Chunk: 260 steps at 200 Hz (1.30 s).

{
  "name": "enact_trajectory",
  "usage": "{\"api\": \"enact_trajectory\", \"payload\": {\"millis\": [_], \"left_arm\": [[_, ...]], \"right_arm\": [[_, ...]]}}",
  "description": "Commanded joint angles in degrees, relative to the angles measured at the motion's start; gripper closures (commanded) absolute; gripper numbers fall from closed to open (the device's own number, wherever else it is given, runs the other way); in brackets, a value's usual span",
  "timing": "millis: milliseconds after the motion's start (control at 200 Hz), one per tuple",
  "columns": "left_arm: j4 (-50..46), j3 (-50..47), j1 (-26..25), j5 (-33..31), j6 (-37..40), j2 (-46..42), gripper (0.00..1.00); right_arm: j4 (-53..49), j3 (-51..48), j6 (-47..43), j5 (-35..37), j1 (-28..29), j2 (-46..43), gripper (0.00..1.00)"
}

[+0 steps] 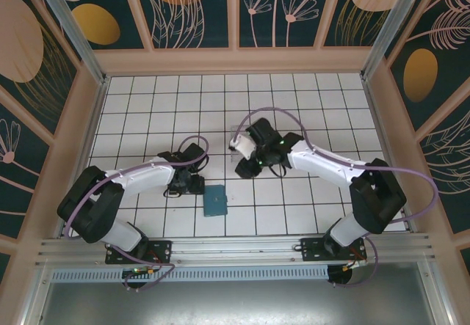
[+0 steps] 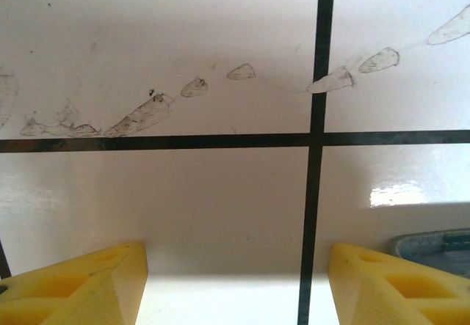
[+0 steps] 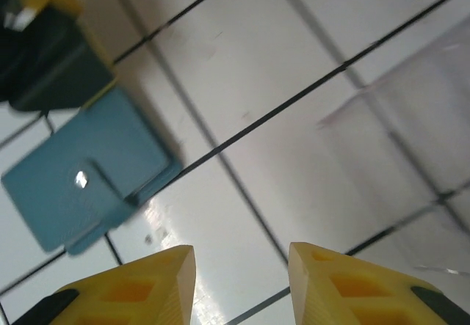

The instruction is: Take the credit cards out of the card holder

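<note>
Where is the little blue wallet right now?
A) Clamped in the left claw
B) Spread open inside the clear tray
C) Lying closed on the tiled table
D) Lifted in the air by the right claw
C: the wallet lies flat and closed on the table, while the left gripper and the right gripper are both open with nothing between their fingers.

The white tiled worktop, ruled with dark grid lines, carries a clear plastic tray lying flat. Smudged grey scuff marks trail across one tile. Dark teal wall panels, painted with pale plants and orange discs, surround it.
</note>
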Motion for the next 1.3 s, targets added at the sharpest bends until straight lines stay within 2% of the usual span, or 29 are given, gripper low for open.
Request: {"api": "enact_trajectory", "payload": {"millis": [0, 225, 490, 636, 736, 1061, 1296], "left_arm": [[2.88, 0.32, -0.08, -1.18, 0.20, -0.80, 0.32], [10.57, -4.80, 4.04, 5.29, -1.74, -6.30, 0.30], [17.79, -11.56, 15.43, 12.32, -5.48, -15.67, 0.27], [22.55, -15.83, 23.32, 20.06, -6.67, -19.07, 0.27], [22.64, -16.29, 26.25, 21.48, -6.11, -20.04, 0.26], [21.83, -15.04, 26.91, 23.15, -3.59, -18.56, 0.24], [22.69, -15.23, 26.91, 25.27, -3.01, -17.81, 0.22]], "right_arm": [[2.46, -2.54, -8.76, -2.05, 2.90, -1.47, 0.61], [4.02, -3.12, -10.86, -1.84, 7.81, 1.92, 0.62], [2.29, 2.00, -10.26, 1.12, 12.61, 8.30, 0.62], [-0.38, 6.10, -10.05, 2.61, 14.38, 12.58, 0.62], [-1.42, 8.16, -10.11, 2.98, 15.21, 14.75, 0.62], [-5.66, 12.82, -10.77, 2.40, 17.29, 19.45, 0.61], [-6.55, 13.30, -11.06, 6.27, 17.70, 21.19, 0.60]]}}
